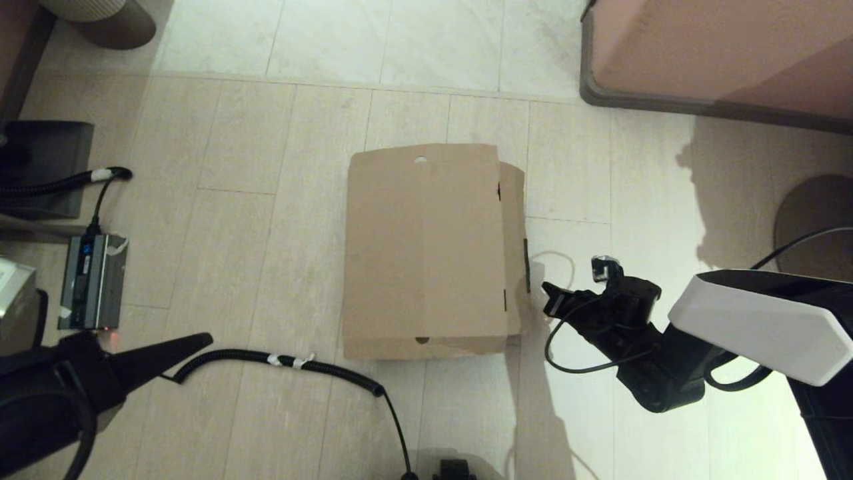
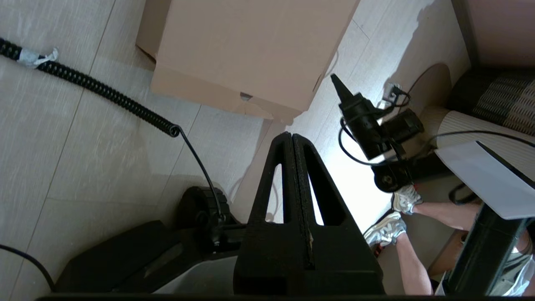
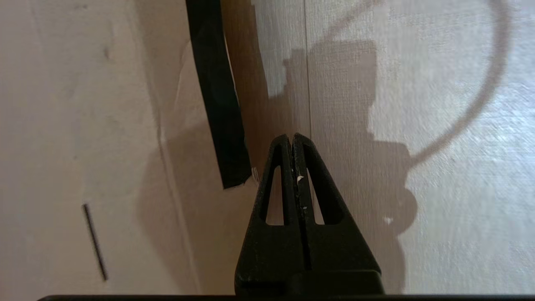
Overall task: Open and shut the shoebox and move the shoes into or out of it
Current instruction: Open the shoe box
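With the shoebox [image 1: 426, 250] lying closed on the floor, the right end effector [image 1: 550, 295], fingers pressed together and empty beside the taped lid flap [image 3: 217, 92], may shove the box instead of catching the flap.

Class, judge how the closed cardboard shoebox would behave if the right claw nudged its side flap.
The shoebox sits broad and flat, so it would probably slide, not tip. Its taped flap looks thin, likely bending under the shut right claw.
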